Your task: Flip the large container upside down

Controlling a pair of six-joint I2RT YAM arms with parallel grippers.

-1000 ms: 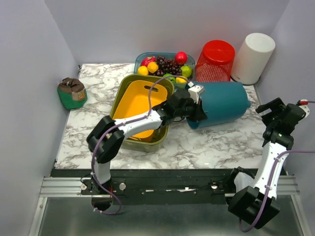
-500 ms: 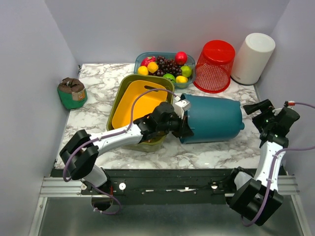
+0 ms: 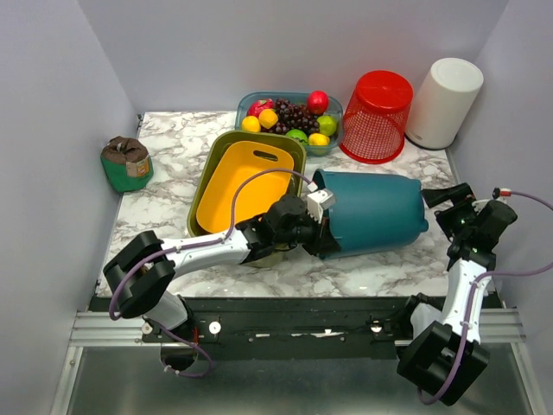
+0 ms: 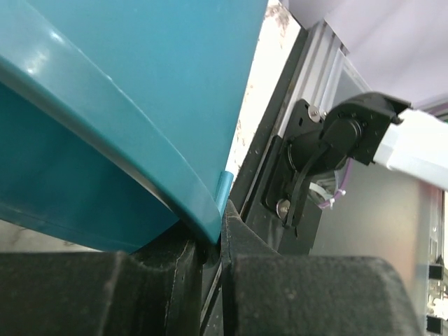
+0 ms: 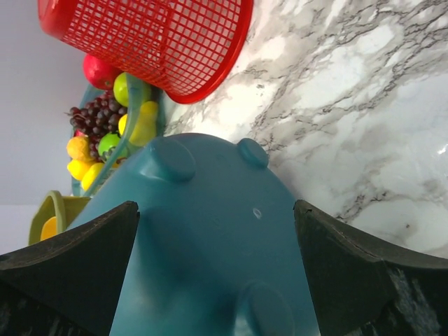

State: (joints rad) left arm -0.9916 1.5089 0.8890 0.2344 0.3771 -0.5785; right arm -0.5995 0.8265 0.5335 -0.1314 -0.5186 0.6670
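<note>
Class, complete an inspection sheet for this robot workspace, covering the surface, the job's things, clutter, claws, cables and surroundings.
Surface: marble table; no spills seen.
Job's things: large teal container lying on its side, mouth towards the left arm; not yet upside down.
Clutter: green tub with a yellow tray inside; fruit bowl; red mesh basket, upturned; white cylinder; small green object at the left edge.
Claws: left claw shut on the container's rim; right claw open, fingers close to the container's base.
Cables: purple cables along both arms; no snag seen.
Surroundings: grey walls; metal rail at the near edge.
</note>
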